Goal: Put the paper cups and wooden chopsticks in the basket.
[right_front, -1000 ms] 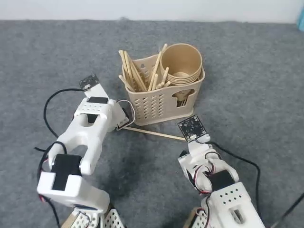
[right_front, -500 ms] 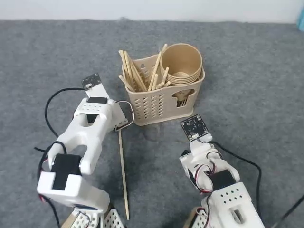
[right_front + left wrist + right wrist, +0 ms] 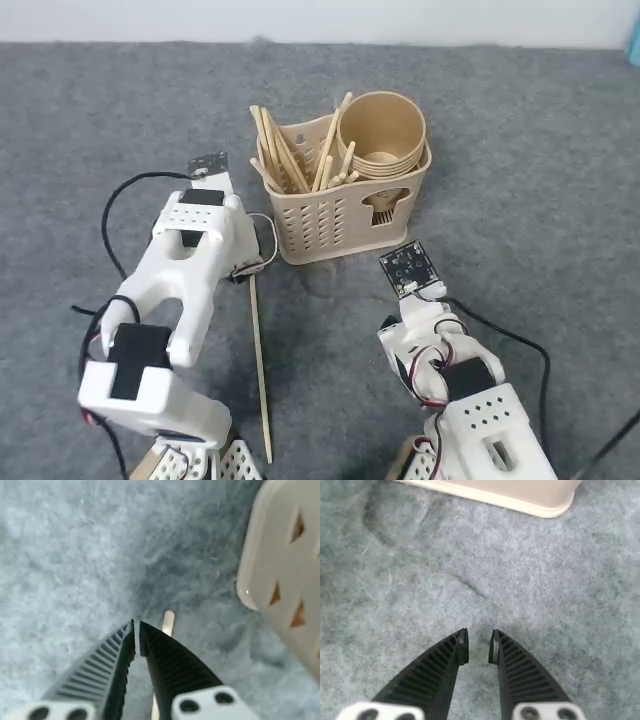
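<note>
High view | lone chopstick (image 3: 259, 365) flat on surface (image 3: 530, 200), near basket (image 3: 345, 225) holding paper cups (image 3: 382, 135) | left pincer (image 3: 136, 625) clenched beside stick's tip | right pincer (image 3: 478, 645) slightly parted, empty | risk: closed tips push stick away.

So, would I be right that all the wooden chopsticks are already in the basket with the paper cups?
Not quite: the high view shows one chopstick lying on the carpet beside the left arm, outside the basket. The other chopsticks are in the basket with the paper cups.
</note>
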You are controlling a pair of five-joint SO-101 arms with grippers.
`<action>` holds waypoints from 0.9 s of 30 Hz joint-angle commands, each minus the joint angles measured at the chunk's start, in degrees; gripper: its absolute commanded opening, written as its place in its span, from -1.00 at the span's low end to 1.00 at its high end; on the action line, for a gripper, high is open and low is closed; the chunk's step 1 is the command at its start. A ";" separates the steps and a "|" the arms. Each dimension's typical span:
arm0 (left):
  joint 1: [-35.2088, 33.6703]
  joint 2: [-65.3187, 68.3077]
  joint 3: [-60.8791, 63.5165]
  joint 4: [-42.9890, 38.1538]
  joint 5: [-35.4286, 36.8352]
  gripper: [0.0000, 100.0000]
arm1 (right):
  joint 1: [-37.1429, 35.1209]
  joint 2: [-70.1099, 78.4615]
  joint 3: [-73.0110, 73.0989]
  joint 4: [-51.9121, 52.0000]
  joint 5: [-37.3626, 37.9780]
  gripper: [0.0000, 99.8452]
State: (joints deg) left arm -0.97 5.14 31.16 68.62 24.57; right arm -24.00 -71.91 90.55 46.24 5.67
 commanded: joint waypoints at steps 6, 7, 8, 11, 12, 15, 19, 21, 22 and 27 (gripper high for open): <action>6.51 -20.04 7.69 1.67 -4.13 -0.82 | 0.66 -0.57 -0.62 -1.71 0.88 -0.84; 6.95 -22.95 9.71 0.53 -4.04 -0.79 | 0.66 -0.57 -0.62 -1.63 0.88 -0.84; 7.12 -25.58 11.65 -0.70 -4.04 -0.76 | 0.66 -0.57 -0.62 -1.54 0.88 -0.84; 7.30 -28.84 15.25 -3.16 -4.04 -0.69 | 0.66 -0.57 -0.62 -1.45 0.88 -0.84; 7.30 -28.40 15.34 -3.16 -4.04 -0.68 | 0.66 -0.57 -0.62 -1.45 0.88 -0.84; 7.30 -24.53 15.16 -3.52 -3.96 -0.67 | 0.66 -0.57 -0.62 -1.45 0.88 -0.84; 6.86 -16.26 14.11 -6.86 -3.69 -0.67 | 0.66 -0.57 -0.62 -1.36 0.88 -0.84; 5.54 -11.52 14.02 -9.93 -1.23 -0.67 | 0.66 -0.57 -0.62 -1.36 0.79 -0.84; 4.57 -9.05 13.76 -11.34 -0.18 -0.67 | 0.66 -0.57 -0.62 -1.36 0.79 -0.84; 2.37 -1.05 8.57 -8.79 0.18 -0.76 | 0.66 -0.57 -0.62 -1.36 0.79 -0.84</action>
State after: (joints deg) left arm 2.64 0.75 43.30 58.42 23.96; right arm -24.00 -71.91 90.55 46.24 5.67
